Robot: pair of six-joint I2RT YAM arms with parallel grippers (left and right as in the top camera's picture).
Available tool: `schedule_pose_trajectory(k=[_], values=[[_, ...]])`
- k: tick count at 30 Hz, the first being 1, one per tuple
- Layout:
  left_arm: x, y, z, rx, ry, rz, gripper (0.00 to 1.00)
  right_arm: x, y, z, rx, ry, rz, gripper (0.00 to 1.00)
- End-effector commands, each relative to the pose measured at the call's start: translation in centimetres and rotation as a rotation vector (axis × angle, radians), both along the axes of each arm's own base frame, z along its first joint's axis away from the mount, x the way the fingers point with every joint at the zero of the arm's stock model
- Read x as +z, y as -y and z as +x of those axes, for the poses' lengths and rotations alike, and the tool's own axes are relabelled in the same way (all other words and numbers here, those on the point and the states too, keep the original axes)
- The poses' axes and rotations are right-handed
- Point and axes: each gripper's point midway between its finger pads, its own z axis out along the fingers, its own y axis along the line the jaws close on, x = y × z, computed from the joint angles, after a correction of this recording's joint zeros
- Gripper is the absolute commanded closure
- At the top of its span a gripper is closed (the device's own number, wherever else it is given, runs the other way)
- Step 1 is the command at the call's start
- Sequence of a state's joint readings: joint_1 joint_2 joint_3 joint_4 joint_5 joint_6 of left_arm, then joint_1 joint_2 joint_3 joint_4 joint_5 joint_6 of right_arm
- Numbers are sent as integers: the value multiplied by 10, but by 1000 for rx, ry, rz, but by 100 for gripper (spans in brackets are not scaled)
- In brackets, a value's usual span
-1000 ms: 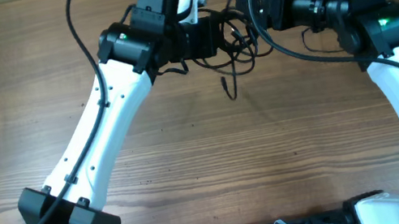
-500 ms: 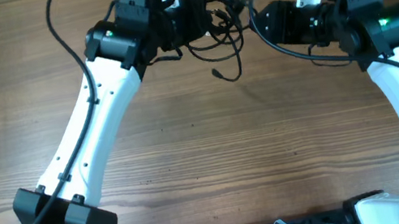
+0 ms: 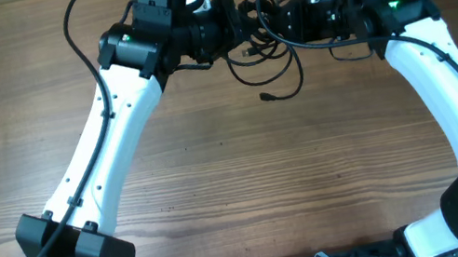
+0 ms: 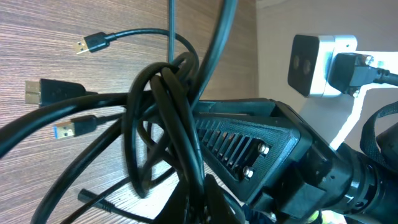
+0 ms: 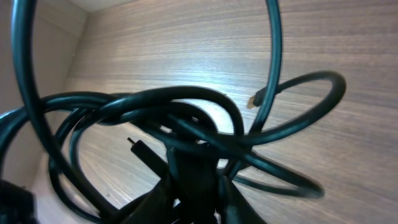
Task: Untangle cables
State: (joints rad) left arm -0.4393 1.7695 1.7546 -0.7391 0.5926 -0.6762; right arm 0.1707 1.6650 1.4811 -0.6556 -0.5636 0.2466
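A tangled bundle of thin black cables (image 3: pixel 269 46) hangs above the far middle of a wooden table (image 3: pixel 219 177), between two facing grippers. The left gripper (image 3: pixel 235 31) is clamped on the bundle's left side, and the right gripper (image 3: pixel 284 22) is still closing on a strand opposite. The cords seem light, limp and smooth, so gripping near a loose plug end (image 3: pixel 268 96) looks best.

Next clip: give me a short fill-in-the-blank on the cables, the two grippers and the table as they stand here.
1. The tangled cables are all ____ in colour.
2. In the overhead view, the left gripper and the right gripper face each other near the ____ edge of the picture.
3. The table has a ____ surface.
4. In the left wrist view, a gold-tipped plug lies on the ____ side of the picture.

Missing words: black; top; wooden; left
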Motion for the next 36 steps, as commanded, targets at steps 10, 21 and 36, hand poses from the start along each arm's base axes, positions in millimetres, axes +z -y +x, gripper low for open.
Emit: schedule_pose_trajectory(k=[10, 21, 36], values=[[1, -31, 29, 122, 65, 52, 96, 61, 33, -43, -51, 55, 17, 96], [18, -46, 65, 409, 20, -48, 96, 48, 26, -96, 50, -91, 27, 95], [24, -11, 14, -128, 216, -41, 96, 74, 4, -76, 32, 110, 95, 45]])
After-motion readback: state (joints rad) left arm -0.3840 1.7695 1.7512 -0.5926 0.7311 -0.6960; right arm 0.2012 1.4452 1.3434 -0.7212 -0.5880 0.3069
